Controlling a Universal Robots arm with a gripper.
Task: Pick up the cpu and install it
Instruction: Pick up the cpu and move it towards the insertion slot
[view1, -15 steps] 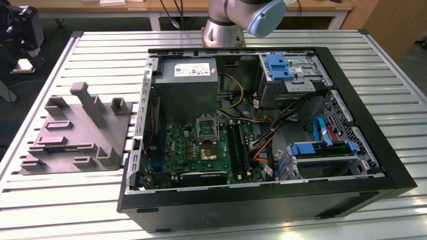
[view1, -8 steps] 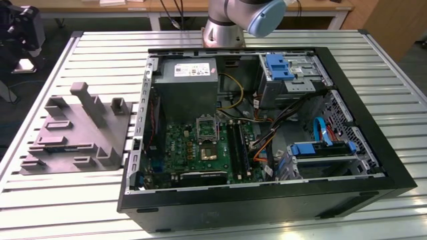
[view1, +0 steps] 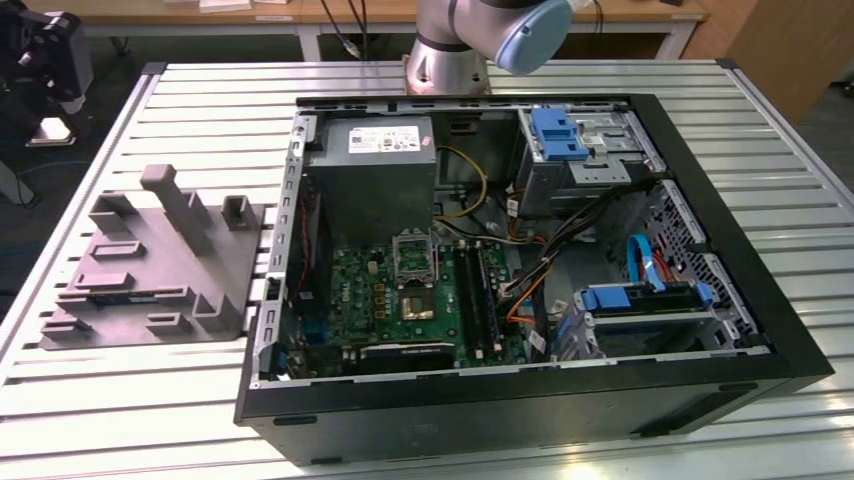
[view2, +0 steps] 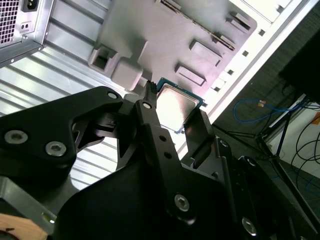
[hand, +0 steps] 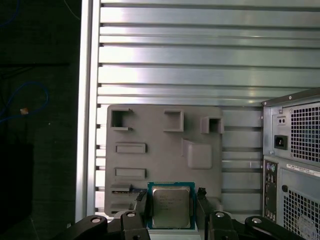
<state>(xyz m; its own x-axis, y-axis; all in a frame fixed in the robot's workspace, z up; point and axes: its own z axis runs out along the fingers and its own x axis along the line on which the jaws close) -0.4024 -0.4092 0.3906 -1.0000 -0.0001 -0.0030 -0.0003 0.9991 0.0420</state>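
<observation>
Slatted metal table (hand: 175, 65) below; claw (hand: 171, 201) apparently clamps cpu (hand: 171, 207) above grey tray (hand: 160, 150).

Looks like a robotics lab or workshop. Shows a slatted aluminium bench (view1: 160, 400) bearing an opened computer case (view1: 534, 410), with a grey moulded parts tray (view1: 134, 290) on the exterior view's left, a robot arm's base (view1: 447, 65) standing at the far edge, and wooden desks (view1: 160, 16) beyond.
</observation>
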